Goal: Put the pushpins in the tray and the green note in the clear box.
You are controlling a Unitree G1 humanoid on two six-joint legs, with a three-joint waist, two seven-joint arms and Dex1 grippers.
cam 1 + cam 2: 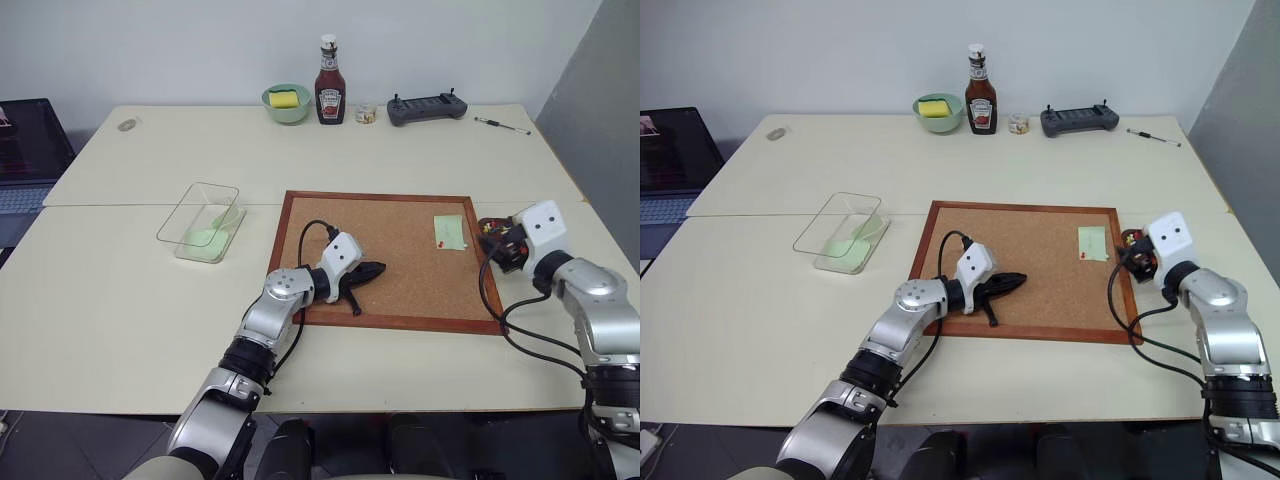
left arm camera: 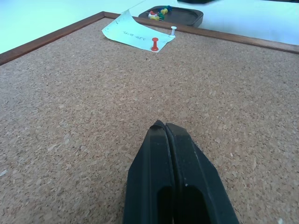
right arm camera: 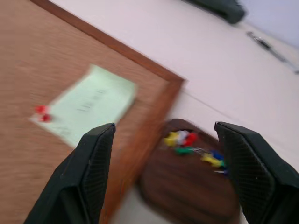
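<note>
At the left, a transparent rectangular plastic clear box (image 1: 203,221) with rounded corners is seen on the pale table (image 1: 110,290), with pale green paper already lying in it, so some notes appear to have been delivered. Just beside it lies a wood-framed cork board (image 1: 400,258). The left gripper (image 1: 372,269) is rested on the cork with its two black fingers pressed together and nothing between them, probably parked there until it is needed. Further right, a small pale green note (image 1: 450,232) is seen held to the board by a red pushpin (image 2: 154,45), with a white pushpin (image 2: 173,31) also through the slip's corner; the note cannot be freed until that pinning is removed. Touching the board's right frame, a small dark brown oval tray (image 3: 187,186) already holds several coloured pushpins (image 3: 191,144). The right gripper (image 3: 163,172) hovers over the tray with its jaws wide and empty, consistent with a pin having been let go there.
</note>
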